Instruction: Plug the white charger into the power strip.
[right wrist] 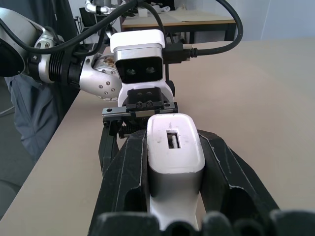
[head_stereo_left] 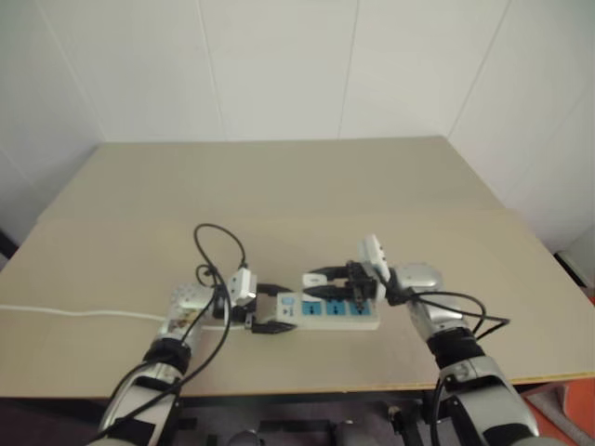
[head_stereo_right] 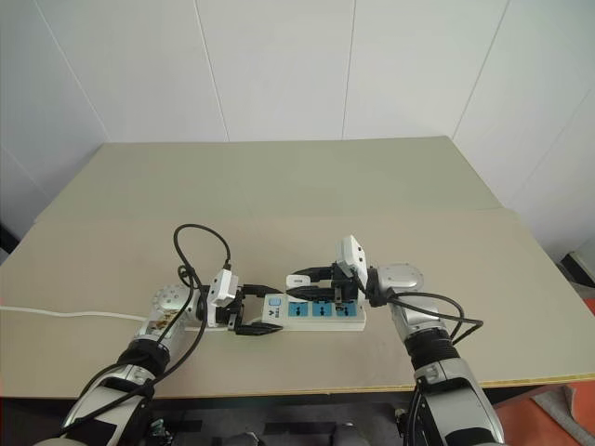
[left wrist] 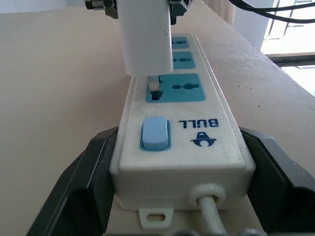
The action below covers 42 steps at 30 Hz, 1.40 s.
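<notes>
On a beige counter (head_stereo_left: 279, 186) set against white wall panels, the power strip (head_stereo_right: 316, 317) lies flat, its three blue socket faces in a row and its white cord (head_stereo_right: 65, 313) trailing off toward the robot's left edge of the counter. The left gripper (head_stereo_right: 263, 309) brackets the strip's switch end, its two black fingers (left wrist: 78, 187) spread wide and pressed along either side of the white housing, just beside the pale blue rocker switch (left wrist: 155, 133). The right gripper (head_stereo_left: 313, 283), reaching in from the opposite side, is clamped on the white charger (right wrist: 174, 147), the small block pinched between its black fingers. In the left wrist view the charger (left wrist: 145, 34) stands upright directly over the socket face nearest the switch, one metal prong (left wrist: 154, 84) entering a slot while the body sits clear of the blue face, not fully seated. The other two socket faces lie beyond it along the strip.
</notes>
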{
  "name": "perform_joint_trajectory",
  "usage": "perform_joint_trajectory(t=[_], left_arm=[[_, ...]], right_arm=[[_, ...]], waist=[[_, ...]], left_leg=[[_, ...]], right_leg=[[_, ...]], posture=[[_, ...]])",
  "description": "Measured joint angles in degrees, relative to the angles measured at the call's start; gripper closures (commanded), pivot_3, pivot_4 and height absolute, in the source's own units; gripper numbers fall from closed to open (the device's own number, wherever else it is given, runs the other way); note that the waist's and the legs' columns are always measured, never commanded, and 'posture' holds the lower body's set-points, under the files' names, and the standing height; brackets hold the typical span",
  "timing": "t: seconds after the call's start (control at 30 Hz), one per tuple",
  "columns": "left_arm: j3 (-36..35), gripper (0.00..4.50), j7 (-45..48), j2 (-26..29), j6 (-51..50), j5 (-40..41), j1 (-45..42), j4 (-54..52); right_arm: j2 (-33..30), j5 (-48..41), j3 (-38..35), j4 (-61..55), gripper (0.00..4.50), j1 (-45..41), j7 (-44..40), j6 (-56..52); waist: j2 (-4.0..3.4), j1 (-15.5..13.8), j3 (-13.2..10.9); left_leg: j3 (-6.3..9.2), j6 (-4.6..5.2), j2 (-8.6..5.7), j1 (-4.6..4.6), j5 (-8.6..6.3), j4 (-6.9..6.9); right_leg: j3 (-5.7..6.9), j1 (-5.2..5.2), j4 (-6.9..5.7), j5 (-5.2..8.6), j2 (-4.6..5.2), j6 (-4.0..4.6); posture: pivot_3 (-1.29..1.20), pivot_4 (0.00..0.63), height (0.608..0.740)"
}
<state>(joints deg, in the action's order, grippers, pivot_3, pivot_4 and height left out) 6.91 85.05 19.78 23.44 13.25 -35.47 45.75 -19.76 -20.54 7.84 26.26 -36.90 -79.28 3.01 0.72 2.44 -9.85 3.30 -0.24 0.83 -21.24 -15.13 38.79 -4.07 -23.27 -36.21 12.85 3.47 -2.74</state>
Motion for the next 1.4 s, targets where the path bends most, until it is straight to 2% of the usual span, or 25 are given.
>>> perform_joint_trajectory(t=[0.6, 1.07, 1.27, 1.4], left_arm=[[0.1, 1.22, -0.5, 0.0, 0.0, -0.2, 0.1, 0.0], [0.1, 1.22, -1.6, 0.2, -0.5, -0.4, 1.3, -1.3], [0.4, 1.22, -1.8, 0.2, -0.9, -0.4, 1.7, -2.2], [0.4, 1.22, -1.9, 0.3, -0.9, -0.4, 1.8, -2.5]], right_arm=[[0.3, 1.3, 0.7, -1.2, 3.38, 1.5, 0.8, 1.8], [1.0, 3.4, 1.4, 2.3, 3.38, -0.3, 3.1, 3.9], [0.3, 2.0, 1.1, 0.5, 3.38, 0.0, 1.0, -1.3], [-0.1, -1.0, 0.7, -1.8, 3.38, 0.8, -0.4, -9.0]], waist=[[0.02, 0.0, 0.0], [0.19, 0.1, 0.4], [0.25, 0.0, 0.5], [0.25, 0.0, 0.5]], left_leg=[[0.00, 0.00, 0.00, 0.09, 0.00, 0.00], [0.00, 0.00, 0.01, 0.20, 0.00, -0.01], [0.01, 0.00, 0.01, 0.17, 0.00, -0.04], [0.02, 0.00, 0.01, 0.15, 0.00, -0.04]], right_leg=[[0.00, 0.10, 0.01, 0.00, 0.00, 0.00], [0.00, 0.19, 0.00, 0.00, -0.01, 0.00], [0.00, 0.18, 0.05, 0.01, -0.01, 0.00], [0.01, 0.16, 0.05, 0.00, 0.00, 0.00]], posture=[[0.00, 0.150, 0.740], [0.00, 0.150, 0.740], [0.00, 0.150, 0.740], [0.00, 0.150, 0.740]])
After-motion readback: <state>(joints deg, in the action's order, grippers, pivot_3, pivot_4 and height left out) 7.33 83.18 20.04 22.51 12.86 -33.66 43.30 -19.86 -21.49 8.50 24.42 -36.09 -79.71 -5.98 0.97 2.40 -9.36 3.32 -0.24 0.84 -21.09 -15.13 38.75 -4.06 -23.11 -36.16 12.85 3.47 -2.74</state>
